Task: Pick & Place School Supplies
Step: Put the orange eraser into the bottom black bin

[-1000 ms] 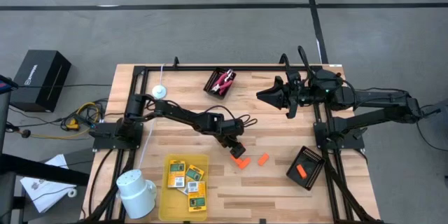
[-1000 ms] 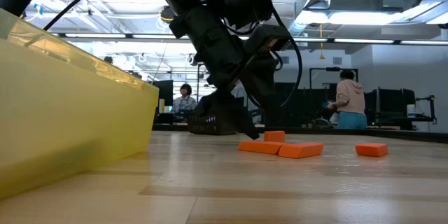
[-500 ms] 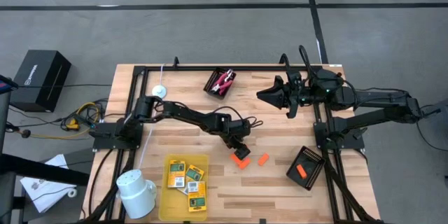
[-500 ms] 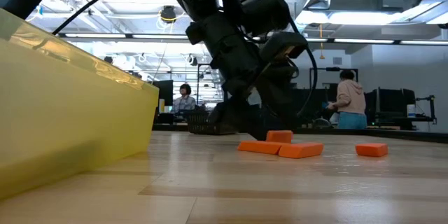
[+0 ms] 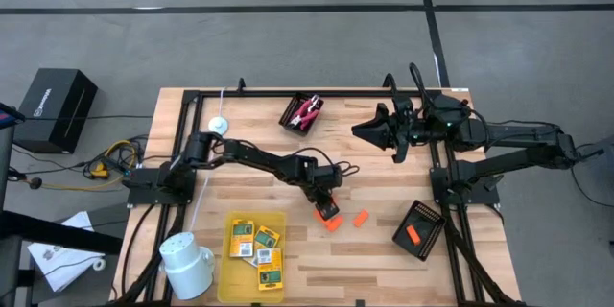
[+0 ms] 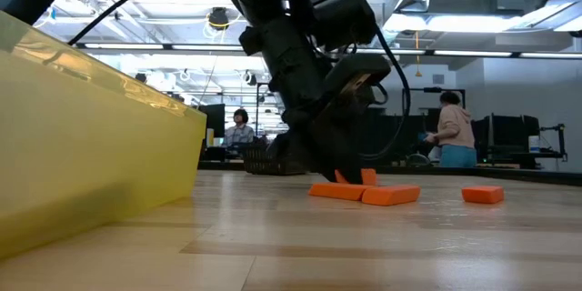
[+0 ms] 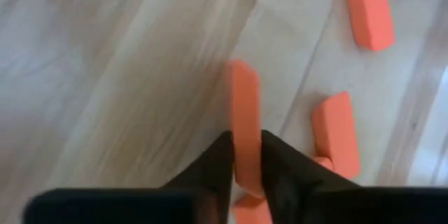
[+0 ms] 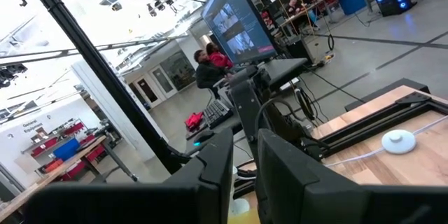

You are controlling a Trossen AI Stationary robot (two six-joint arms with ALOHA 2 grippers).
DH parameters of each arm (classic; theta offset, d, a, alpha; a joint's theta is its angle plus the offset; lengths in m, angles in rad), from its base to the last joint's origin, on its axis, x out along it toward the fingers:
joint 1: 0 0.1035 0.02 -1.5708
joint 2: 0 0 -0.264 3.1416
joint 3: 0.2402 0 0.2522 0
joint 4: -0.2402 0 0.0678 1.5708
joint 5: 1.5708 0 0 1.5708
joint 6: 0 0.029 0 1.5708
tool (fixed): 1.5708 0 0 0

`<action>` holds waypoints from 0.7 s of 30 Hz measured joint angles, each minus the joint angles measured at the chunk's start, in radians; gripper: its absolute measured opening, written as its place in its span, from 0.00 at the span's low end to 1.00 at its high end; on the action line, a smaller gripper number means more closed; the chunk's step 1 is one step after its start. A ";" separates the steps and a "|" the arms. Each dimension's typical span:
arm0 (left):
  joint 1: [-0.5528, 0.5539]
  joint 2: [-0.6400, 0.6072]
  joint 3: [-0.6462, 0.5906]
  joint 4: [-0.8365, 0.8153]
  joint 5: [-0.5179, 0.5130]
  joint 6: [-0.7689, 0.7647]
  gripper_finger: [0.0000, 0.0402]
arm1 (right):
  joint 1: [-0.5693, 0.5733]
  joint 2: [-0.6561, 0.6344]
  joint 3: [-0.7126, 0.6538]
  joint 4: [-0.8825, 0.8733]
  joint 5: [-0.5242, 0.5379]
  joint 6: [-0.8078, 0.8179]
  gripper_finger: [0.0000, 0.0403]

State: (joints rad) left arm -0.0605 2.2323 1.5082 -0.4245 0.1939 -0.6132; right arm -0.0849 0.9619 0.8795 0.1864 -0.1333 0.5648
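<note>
Since a moment ago we have brought our left gripper (image 5: 327, 208) down lower, and now its two dark fingers (image 7: 217, 171) pinch a stubby orange piece (image 7: 243, 122) between them. The piece stands on its thin edge in the grip, so we can lift it without it sliding. It is at the middle of the wooden table (image 5: 379, 168), close by two other orange pieces (image 6: 364, 193) that lie flat. One more orange piece (image 5: 361, 218) lies a little apart. Another orange piece (image 5: 413, 235) is in the small black tray (image 5: 419, 230), so we think that is where these go.

The orange pieces look smooth and blocky, like little erasers. The flat yellow-and-green packets (image 5: 255, 242) sit in the yellow bin (image 5: 230, 267), which has thin plastic walls. The red-handled tool (image 5: 307, 110) rests in a dark basket (image 5: 293, 118) at the far side.

Our right gripper (image 5: 365, 130) waits up by the far right corner, its fingers (image 8: 217, 175) close together and holding nothing.
</note>
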 joint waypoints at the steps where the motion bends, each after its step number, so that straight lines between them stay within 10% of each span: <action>1: -0.001 0.001 0.000 0.006 0.009 0.011 0.10 | 0.000 0.000 0.000 -0.002 0.000 -0.003 0.16; 12: 0.013 -0.043 -0.011 0.090 0.057 0.062 0.06 | -0.001 -0.002 0.000 0.042 0.000 -0.044 0.16; 21: 0.107 -0.315 -0.008 0.124 -0.025 0.178 0.06 | -0.001 -0.025 0.000 0.045 0.004 -0.052 0.16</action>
State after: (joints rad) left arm 0.0461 1.9171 1.5002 -0.3006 0.1690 -0.4347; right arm -0.0856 0.9366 0.8795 0.2311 -0.1294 0.5125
